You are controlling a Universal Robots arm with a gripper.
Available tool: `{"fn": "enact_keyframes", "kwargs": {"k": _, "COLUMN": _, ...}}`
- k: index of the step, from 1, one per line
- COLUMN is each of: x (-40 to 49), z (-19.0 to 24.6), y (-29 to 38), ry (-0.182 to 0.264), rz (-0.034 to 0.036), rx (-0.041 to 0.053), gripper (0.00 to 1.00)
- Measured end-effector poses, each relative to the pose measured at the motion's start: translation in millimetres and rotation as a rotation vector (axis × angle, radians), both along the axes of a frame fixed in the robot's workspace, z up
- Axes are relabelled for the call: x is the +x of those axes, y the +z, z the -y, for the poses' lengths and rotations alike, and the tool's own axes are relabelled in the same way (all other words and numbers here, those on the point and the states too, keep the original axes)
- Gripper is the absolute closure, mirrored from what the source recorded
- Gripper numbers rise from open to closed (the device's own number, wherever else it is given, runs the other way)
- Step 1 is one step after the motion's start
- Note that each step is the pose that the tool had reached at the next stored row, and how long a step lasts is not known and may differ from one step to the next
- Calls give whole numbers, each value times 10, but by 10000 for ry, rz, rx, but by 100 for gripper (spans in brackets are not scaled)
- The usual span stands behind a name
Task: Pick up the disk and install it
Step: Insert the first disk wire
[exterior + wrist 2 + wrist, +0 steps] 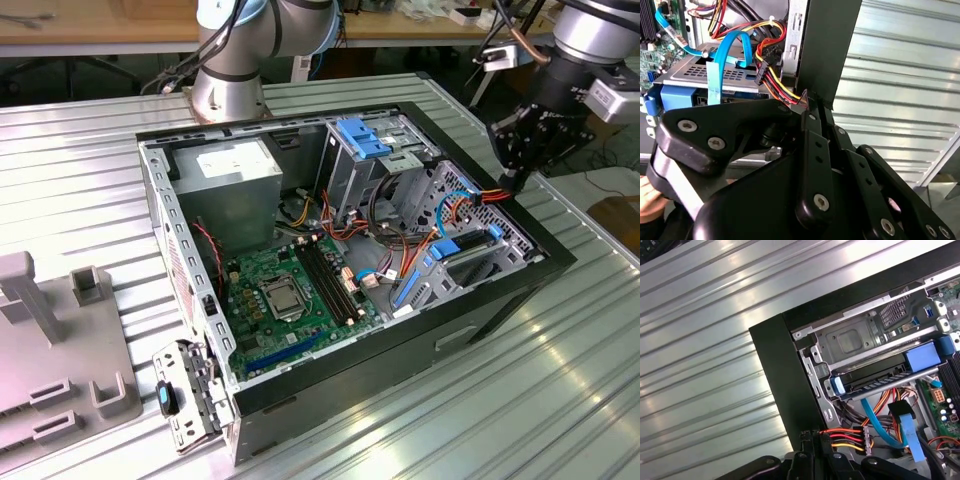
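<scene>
The disk [875,378] lies flat in the drive cage at the corner of the open computer case [560,262], with its blue carrier bracket [922,357] around it. In the second wrist view the cage [695,75] shows a grey metal wall above the blue bracket. My gripper [516,180] hangs over the case wall at the exterior view's right, just beside that cage. Its black fingers [810,130] are pinched together on a bundle of red, yellow and black power wires [842,437]. These wires lead to a black plug [760,75] next to the disk. A blue data cable [727,50] loops over the cage.
Inside the case are a green motherboard [290,290], a grey power-supply box [235,175] and a light-blue latch plate [362,138]. The arm's base [230,70] stands behind the case. A grey fixture [60,360] sits at the exterior view's left on the ribbed metal table [560,390].
</scene>
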State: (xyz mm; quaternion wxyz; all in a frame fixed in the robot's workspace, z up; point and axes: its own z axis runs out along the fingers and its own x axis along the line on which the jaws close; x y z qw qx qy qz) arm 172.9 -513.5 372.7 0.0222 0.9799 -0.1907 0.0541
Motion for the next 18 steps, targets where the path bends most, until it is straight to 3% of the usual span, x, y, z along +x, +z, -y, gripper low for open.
{"fn": "enact_keyframes", "kwargs": {"k": 14, "x": 0, "z": 0, "y": 0, "ry": -1841, "rz": -30, "rx": 1, "gripper": 84}}
{"fn": "enact_keyframes", "kwargs": {"k": 18, "x": -1, "z": 1, "y": 0, "ry": -2126, "rz": -30, "rx": 1, "gripper": 84}}
